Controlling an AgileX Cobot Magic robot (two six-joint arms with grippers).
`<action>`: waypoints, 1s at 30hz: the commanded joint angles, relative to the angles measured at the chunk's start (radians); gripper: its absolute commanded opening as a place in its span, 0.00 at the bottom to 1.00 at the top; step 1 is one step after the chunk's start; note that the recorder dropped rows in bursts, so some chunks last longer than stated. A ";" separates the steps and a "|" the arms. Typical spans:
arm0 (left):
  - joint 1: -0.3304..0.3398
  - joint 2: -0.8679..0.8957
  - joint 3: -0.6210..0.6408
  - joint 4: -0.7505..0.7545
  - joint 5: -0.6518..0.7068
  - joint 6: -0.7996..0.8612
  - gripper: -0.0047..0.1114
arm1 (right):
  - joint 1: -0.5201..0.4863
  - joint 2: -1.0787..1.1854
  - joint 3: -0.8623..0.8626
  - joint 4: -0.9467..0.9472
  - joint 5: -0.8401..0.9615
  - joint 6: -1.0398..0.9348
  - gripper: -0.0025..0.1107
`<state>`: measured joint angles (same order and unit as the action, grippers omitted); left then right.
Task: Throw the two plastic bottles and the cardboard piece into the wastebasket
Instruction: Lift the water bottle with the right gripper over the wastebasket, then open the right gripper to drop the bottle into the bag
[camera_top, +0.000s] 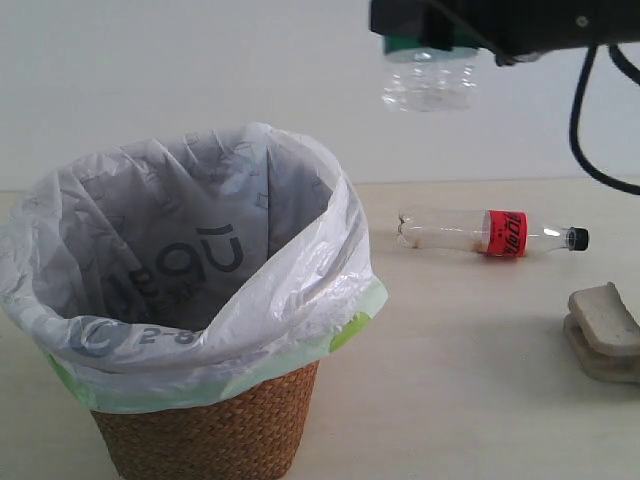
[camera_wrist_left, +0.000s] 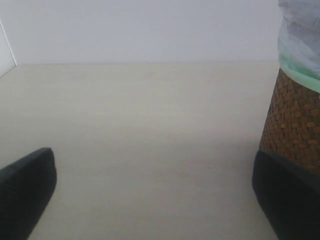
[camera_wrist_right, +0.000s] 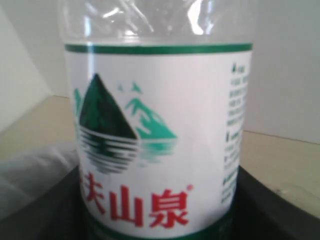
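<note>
At the top right of the exterior view, the black right gripper (camera_top: 432, 35) is clamped on a clear plastic bottle with a green-and-white label (camera_top: 428, 80). The bottle hangs in the air with its ribbed clear end pointing down. A brown woven wicker wastebasket (camera_top: 210, 430) fills the lower left, below and to the left of that bottle. It is lined with a white translucent plastic bag (camera_top: 300, 260) bearing grey lettering and green patches. Right of centre, a slimmer clear plastic bottle with a red label and black cap (camera_top: 490, 233) lies on its side on the pale desk (camera_top: 470, 380), cap toward the right. At the right edge sits a grey-beige folded cardboard chunk (camera_top: 603, 332), well apart from the wastebasket.

Seen from the left wrist, the left gripper (camera_wrist_left: 152, 195) is spread wide over bare desk, with nothing between its dark fingers (camera_wrist_left: 25, 195). The wastebasket's wicker wall (camera_wrist_left: 295, 125) stands just beside one finger.

Seen from the right wrist, the green-and-white label (camera_wrist_right: 160, 140) fills the frame, showing a green mountain and red characters. The right gripper's dark fingers (camera_wrist_right: 280, 210) flank the bottle on both sides.
</note>
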<state>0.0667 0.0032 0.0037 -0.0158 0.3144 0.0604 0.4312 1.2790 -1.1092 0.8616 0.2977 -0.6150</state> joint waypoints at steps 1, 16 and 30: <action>-0.007 -0.003 -0.004 -0.002 -0.008 -0.009 0.97 | -0.119 -0.004 0.021 -0.343 0.004 0.238 0.02; -0.007 -0.003 -0.004 -0.002 -0.008 -0.009 0.97 | 0.278 0.086 -0.170 -0.079 -0.085 0.065 0.07; -0.007 -0.003 -0.004 -0.002 -0.008 -0.009 0.97 | 0.023 0.074 -0.333 -0.601 0.318 0.715 0.64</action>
<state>0.0667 0.0032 0.0037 -0.0158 0.3144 0.0604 0.5149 1.3914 -1.4428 0.4620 0.5661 -0.0352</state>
